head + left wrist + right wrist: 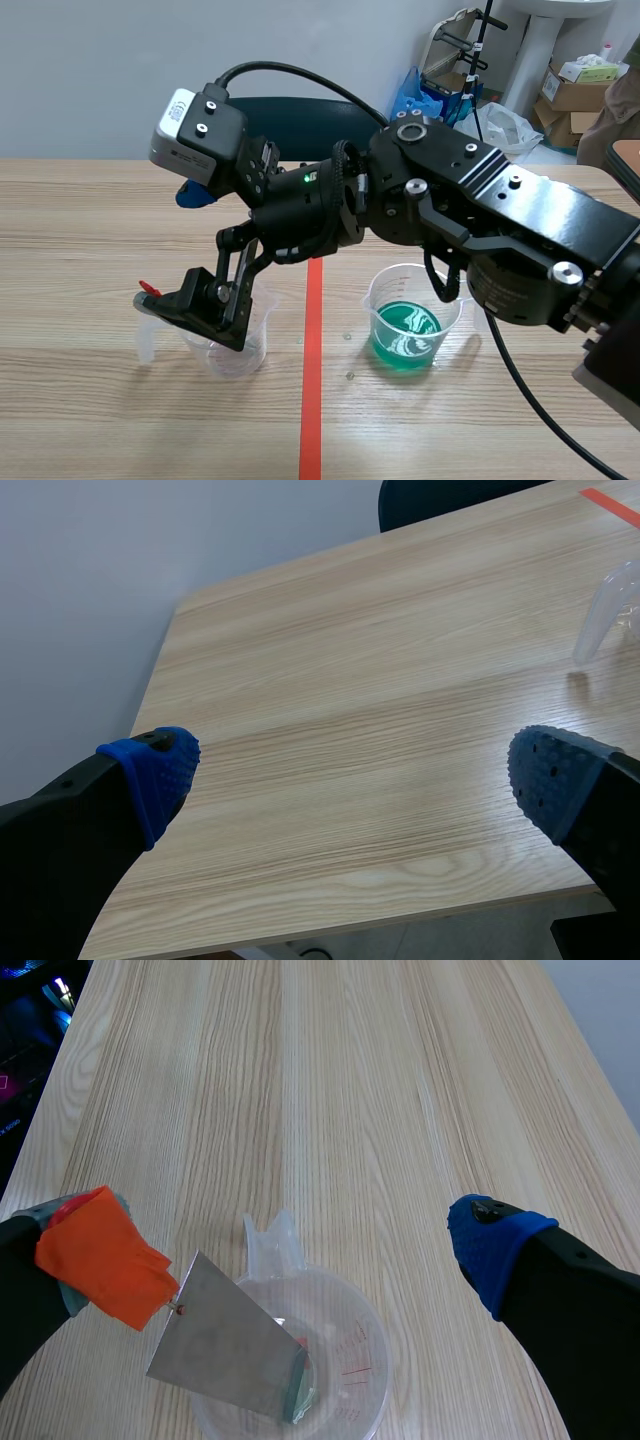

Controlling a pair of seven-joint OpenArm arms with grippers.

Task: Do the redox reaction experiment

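A clear plastic beaker [240, 358] stands left of the orange tape line, and its handle [603, 610] shows at the upper right edge of my left wrist view. A second beaker [405, 325], right of the line, holds green liquid. My right arm reaches across from the right, and its gripper [172, 245] hangs open over the clear beaker [350, 1360]. A grey metal sheet [225, 1345] hangs from an orange tag [100, 1255] at one of the gripper's [295, 1250] fingers, its lower end inside the beaker. My left gripper [350, 770] is open and empty above the table's corner.
A dark chair [290, 112] stands behind the table. Cardboard boxes [575, 95] and bags lie on the floor at the back right. A few droplets [348, 376] lie on the wood near the tape line [312, 400]. The table edge [330, 925] runs just under my left gripper.
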